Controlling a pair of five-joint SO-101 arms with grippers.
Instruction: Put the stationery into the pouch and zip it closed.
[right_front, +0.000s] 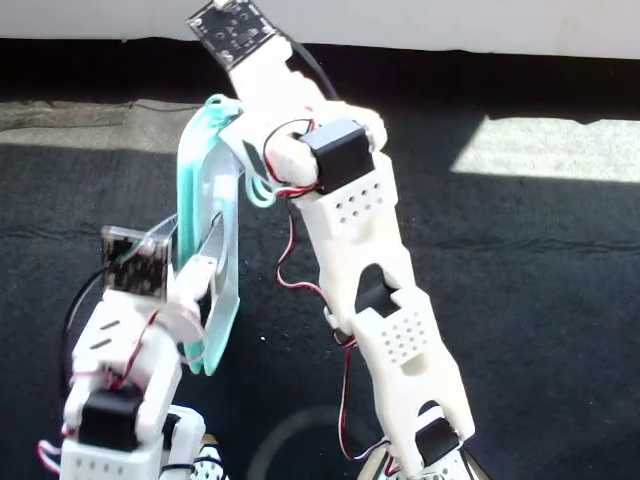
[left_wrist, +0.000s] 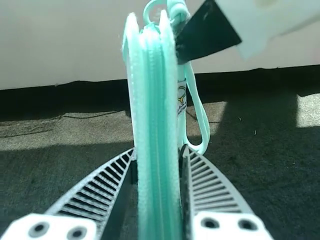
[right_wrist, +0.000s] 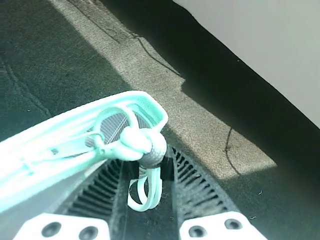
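I see the mint-green pouch (right_front: 208, 205) held up off the dark mat (right_front: 520, 300), standing on its edge between my two arms. My left gripper (right_front: 203, 272) reaches up from the near left corner. Its jaws are clamped on the pouch's lower part, one finger on each flat side. In the left wrist view the pouch (left_wrist: 156, 145) rises edge-on from between those fingers (left_wrist: 210, 185), up towards the white wall (left_wrist: 65, 40).

My right arm stretches from the near edge up over the middle of the mat. My right gripper (right_front: 238, 135) is at the pouch's top end. In the right wrist view its jaws are pinched on the green cord (right_wrist: 145, 192) just below the knot (right_wrist: 137, 142), at the pouch's corner (right_wrist: 145, 102). A sunlit patch (right_front: 550, 148) lies on the mat at the far right.
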